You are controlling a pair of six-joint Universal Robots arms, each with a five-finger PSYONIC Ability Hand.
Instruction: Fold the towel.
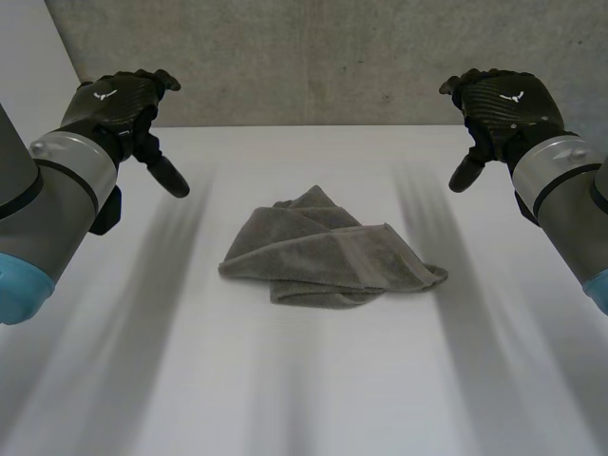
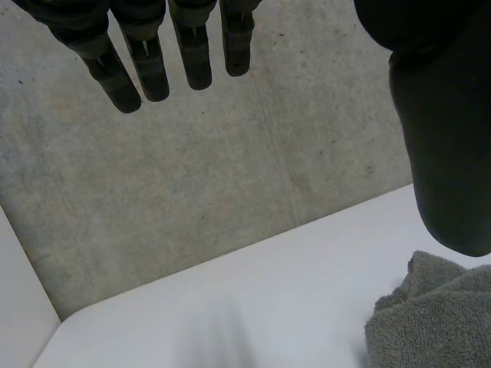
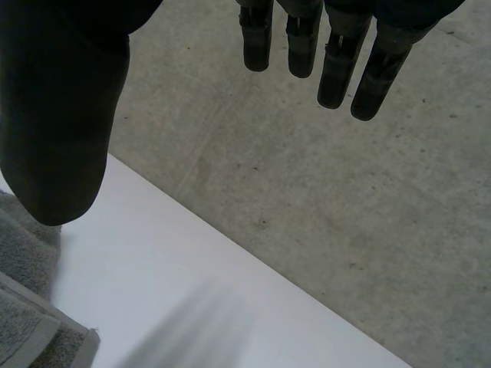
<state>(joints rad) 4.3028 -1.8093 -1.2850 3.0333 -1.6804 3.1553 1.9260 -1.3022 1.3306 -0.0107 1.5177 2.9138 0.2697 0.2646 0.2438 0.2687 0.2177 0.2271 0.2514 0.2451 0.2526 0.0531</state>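
Left hand, right hand, both uncurled, flank rumpled, seemingly terry towel.

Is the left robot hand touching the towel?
Apart. The head view shows the left robot hand held off to the side, with bare table between it and the towel.
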